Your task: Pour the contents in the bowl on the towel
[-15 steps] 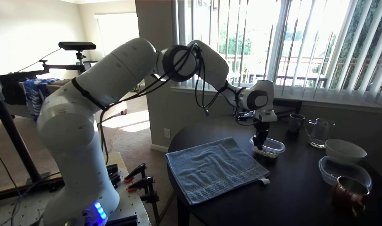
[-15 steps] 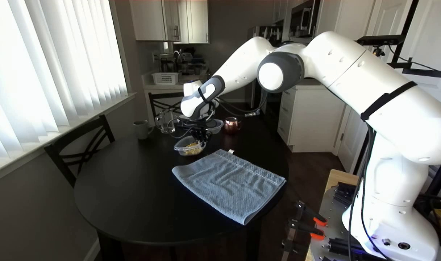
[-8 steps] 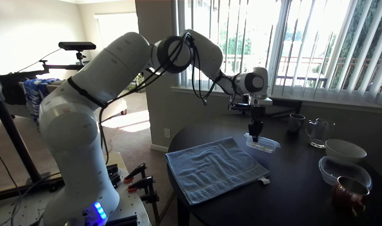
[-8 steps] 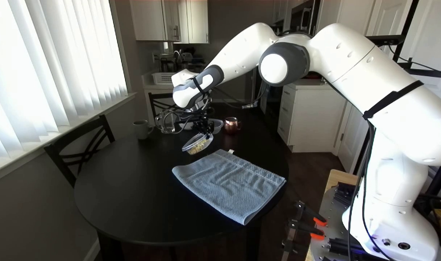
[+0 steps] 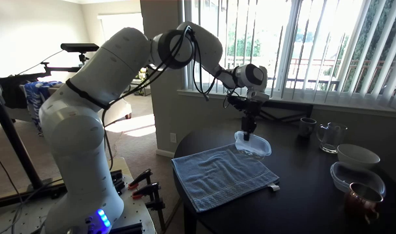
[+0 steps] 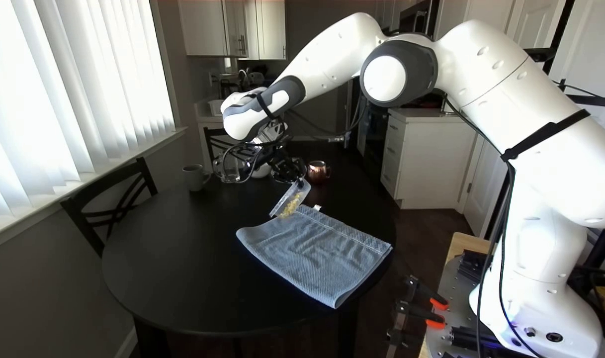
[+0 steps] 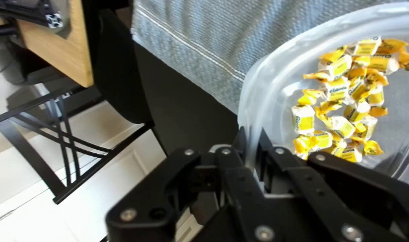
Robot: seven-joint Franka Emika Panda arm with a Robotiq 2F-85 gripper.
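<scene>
The bowl is a clear plastic container (image 5: 258,144), also visible in an exterior view (image 6: 302,190) and the wrist view (image 7: 268,80). My gripper (image 5: 246,136) is shut on its rim; the wrist view shows the rim between the fingertips (image 7: 252,139). The bowl is held tilted above the table, at the far edge of the towel. The contents are yellow-and-white wrapped candies (image 7: 338,101), gathered inside the bowl; they also show in an exterior view (image 6: 291,204). The blue-grey towel (image 5: 217,175) lies flat, slightly rumpled, also seen in an exterior view (image 6: 317,256).
A white bowl (image 5: 357,155), a clear plastic container (image 5: 357,177) and a copper mug (image 5: 363,200) stand on the dark round table (image 5: 302,201). A glass mug (image 5: 333,138) and a grey mug (image 5: 307,127) stand near the window side. A chair (image 6: 116,209) stands at the table.
My gripper has lifted the bowl off the table, carried it toward the towel and tilted it. The candies have shifted inside it. The towel has not moved.
</scene>
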